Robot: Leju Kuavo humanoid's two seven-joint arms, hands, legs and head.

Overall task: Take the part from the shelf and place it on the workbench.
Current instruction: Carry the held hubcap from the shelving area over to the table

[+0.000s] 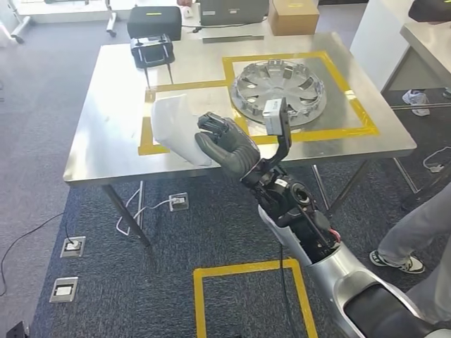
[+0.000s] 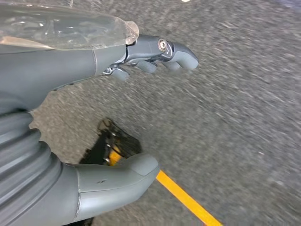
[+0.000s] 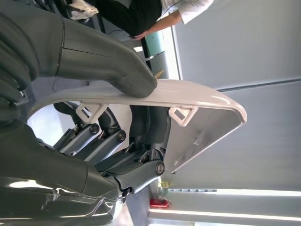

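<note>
My right hand (image 1: pixel 228 146) grips a white, flat curved plastic part (image 1: pixel 173 128), holding it above the front edge of the steel workbench (image 1: pixel 106 91). In the right wrist view the thumb (image 3: pixel 106 59) presses on the outer face of the white part (image 3: pixel 199 101) and the dark fingers (image 3: pixel 117 141) wrap its ribbed inner side. My left hand (image 2: pixel 106 117) hangs over grey carpet, fingers (image 2: pixel 160 52) together, nothing in it.
A silver wheel cover (image 1: pixel 277 90) lies inside the yellow-taped rectangle on the workbench. A black case (image 1: pixel 154 22), a black stand (image 1: pixel 152 53) and a cardboard box (image 1: pixel 293 15) sit at the far edge. A person's legs (image 1: pixel 420 225) stand at the right. Yellow floor tape (image 1: pixel 244 282) marks the carpet.
</note>
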